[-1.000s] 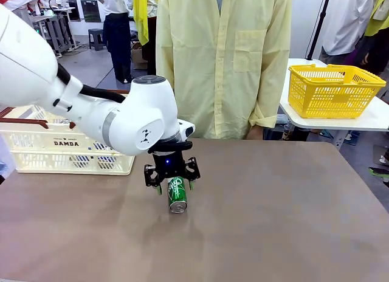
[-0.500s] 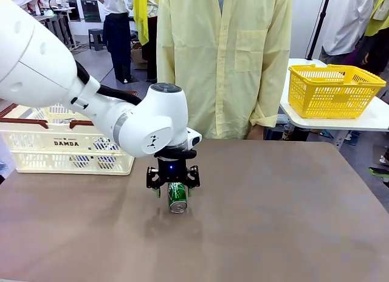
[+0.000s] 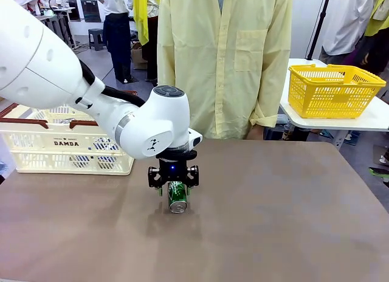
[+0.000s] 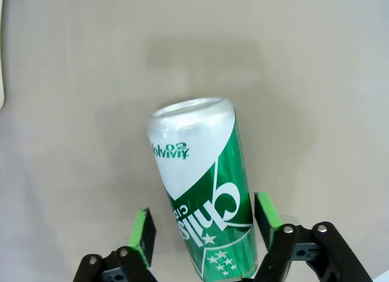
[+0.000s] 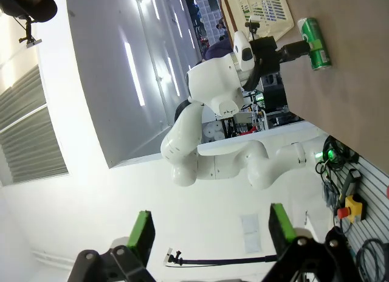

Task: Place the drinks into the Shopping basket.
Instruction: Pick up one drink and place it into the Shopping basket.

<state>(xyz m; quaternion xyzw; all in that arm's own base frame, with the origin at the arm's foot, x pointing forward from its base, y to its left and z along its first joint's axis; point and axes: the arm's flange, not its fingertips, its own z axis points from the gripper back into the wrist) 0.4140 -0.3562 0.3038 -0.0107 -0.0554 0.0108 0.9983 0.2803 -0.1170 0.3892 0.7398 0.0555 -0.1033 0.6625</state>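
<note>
— Where's the drink right now?

— The green can [image 3: 177, 196] lies on its side near the middle of the bench [image 3: 273, 215], its silver end toward my camera side. The shopping basket [image 3: 64, 145] sits well apart from it, at the bench's far left corner, with other cans showing through its perforated wall.

— How do you expect it to handle?

— Light, I'd judge, and stiff enough along its length, but a thin aluminium wall dents if squeezed hard. It's smooth and round, so it could roll or slip. I'd take it across the body, around the middle of its length, with the pads square on opposite sides.

— And your left tool?

— My left tool [image 4: 206, 218] is down over the can, straddling it. In the wrist view each green pad [image 4: 141, 233] stands beside the can's flank with a sliver of bench showing between pad and metal on both sides. So the jaws are partly open and not clamped; I can't say either pad touches yet.

— The right tool?

— My right tool [image 5: 209, 230] is spread wide with nothing between its pads, held off away from the bench.
</note>
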